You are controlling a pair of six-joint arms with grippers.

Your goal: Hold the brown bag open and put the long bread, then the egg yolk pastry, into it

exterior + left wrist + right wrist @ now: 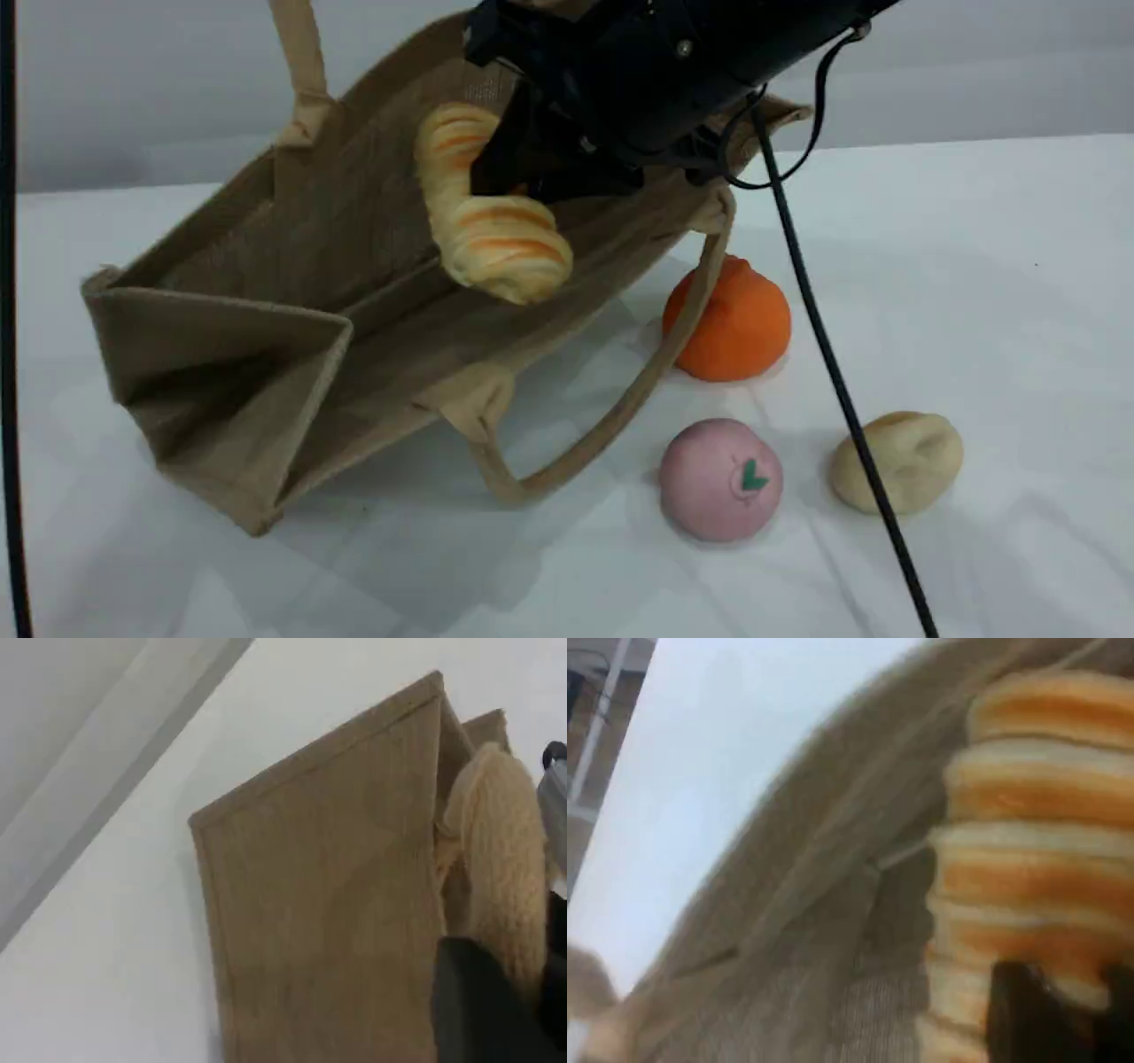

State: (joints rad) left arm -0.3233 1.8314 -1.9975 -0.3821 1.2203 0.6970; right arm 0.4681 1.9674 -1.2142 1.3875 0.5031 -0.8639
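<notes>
This is looking like a lab or test room rather than a home. A white cloth (974,292) is covering the table, and a bare grey wall (133,89) is standing behind it. A black robot arm (673,62) is reaching in, its cable (833,354) trailing across. The window-like frame (594,735) in the blurred right wrist view is hard to make out.

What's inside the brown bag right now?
Only the long bread shows in the brown bag mouth, held by its middle in the right arm's fingers. The arm covers the bag's far upper corner, so anything there is hidden.
</notes>
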